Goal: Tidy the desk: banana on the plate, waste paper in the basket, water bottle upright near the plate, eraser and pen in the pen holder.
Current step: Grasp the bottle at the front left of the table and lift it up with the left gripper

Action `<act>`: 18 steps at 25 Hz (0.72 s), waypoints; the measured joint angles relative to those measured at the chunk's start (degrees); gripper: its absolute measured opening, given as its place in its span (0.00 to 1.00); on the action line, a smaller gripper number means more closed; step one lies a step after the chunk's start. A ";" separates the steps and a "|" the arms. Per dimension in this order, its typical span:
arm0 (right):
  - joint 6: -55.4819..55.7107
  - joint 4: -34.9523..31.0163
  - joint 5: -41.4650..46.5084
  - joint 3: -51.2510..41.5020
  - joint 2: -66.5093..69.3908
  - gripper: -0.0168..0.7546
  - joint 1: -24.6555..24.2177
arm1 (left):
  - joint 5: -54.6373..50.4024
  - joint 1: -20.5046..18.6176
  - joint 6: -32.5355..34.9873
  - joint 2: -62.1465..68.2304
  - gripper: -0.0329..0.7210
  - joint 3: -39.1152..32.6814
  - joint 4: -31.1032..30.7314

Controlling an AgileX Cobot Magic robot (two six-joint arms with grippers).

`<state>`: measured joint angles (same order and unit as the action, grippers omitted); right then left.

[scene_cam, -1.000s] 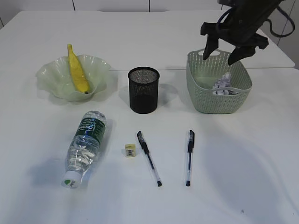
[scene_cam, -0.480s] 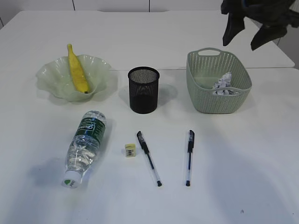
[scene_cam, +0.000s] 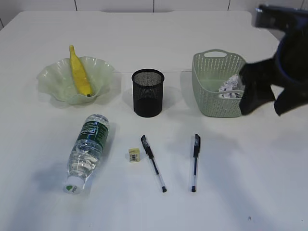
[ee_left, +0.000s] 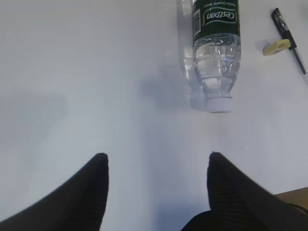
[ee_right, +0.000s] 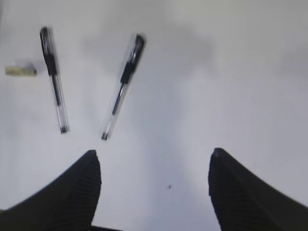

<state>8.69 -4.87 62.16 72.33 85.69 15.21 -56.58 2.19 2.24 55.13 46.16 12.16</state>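
Right pincer, blurred and apart, partly hides basket; left pincer apart.

Office-like desk setting: white desk, mesh pen holder, pens.

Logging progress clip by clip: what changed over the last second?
The right claw left its spot above the basket, rose, then swung down to the basket's right, open and empty. The paper lies in the basket as before. Banana, bottle, eraser, both pens and holder stayed put.
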 joint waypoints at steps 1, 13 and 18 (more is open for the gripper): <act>0.27 0.00 -0.49 -3.01 -1.45 0.69 0.68 | 0.12 0.00 0.22 0.00 0.65 0.00 0.29; 1.56 -0.11 -3.27 -13.99 -8.00 0.69 1.99 | 5.73 19.06 -8.18 3.62 0.57 0.00 -3.05; 1.56 -0.36 -3.27 -13.99 -8.00 0.69 1.99 | 7.97 25.22 -17.93 9.57 0.57 0.00 -9.37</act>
<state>10.26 -5.23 58.90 58.34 77.68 17.20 -48.61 27.41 -15.69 64.70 46.16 2.78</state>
